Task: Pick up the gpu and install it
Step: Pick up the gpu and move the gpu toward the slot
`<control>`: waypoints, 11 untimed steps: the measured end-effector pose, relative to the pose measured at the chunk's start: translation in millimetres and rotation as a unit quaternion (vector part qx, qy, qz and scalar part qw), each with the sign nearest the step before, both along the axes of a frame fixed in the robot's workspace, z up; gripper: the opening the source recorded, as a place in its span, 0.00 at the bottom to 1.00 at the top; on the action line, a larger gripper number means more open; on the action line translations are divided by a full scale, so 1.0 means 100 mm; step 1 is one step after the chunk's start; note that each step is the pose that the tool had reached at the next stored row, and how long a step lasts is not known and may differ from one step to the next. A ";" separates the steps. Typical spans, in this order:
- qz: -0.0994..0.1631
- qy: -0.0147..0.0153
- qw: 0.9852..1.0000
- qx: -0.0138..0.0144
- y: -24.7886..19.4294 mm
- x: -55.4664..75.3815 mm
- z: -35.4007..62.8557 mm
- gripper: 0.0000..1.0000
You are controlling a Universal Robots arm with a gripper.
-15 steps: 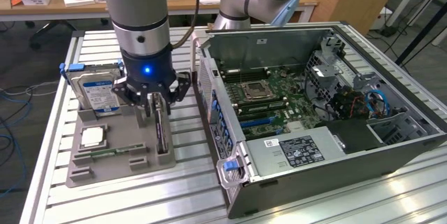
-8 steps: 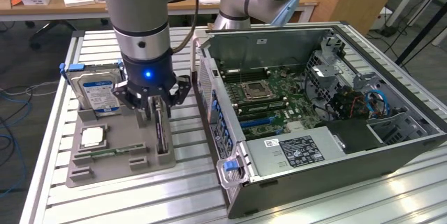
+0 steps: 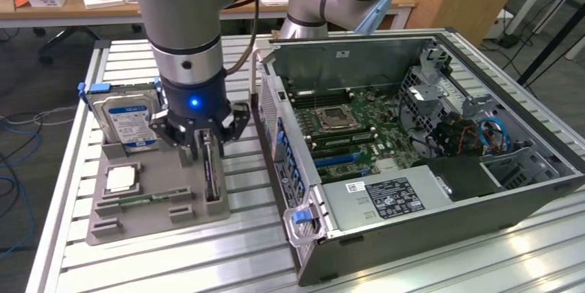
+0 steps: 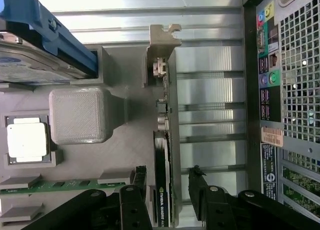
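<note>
Wrist view: gpu [image 4: 161,190] upright on edge in grey tray [image 4: 125,135], between fingers [image 4: 140,177] of the released hand [image 4: 168,172].

So the counter [image 3: 238,252] is all aluminium slats, and on it sits a grey printed parts tray [image 3: 146,221]. A hard drive [image 3: 128,118] with a blue label stands upright in a slot at the tray's far end. A processor chip [image 3: 120,179] lies flat in its square pocket, and a green memory stick [image 3: 146,199] lies in a slot just beside it. On the exterior view's right of the tray is an open PC case [image 3: 402,238] on its side. You can see the motherboard [image 3: 361,125], the bare CPU socket [image 3: 333,118], the labelled power supply [image 3: 388,197], some blue cables [image 3: 492,135] and a blue latch [image 3: 302,219] on the near edge. There's a wooden desk [image 3: 55,12] at the back.
</note>
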State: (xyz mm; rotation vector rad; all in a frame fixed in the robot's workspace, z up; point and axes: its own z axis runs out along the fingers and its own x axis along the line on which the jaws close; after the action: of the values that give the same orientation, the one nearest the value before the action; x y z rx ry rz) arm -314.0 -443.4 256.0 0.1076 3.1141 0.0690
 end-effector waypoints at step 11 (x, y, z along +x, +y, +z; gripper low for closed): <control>0.000 0.000 1.000 0.000 0.000 -0.02 -0.094 0.47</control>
State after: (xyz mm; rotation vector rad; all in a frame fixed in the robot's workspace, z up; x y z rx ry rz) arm -315.7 -443.4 246.7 0.1067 3.1143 0.0687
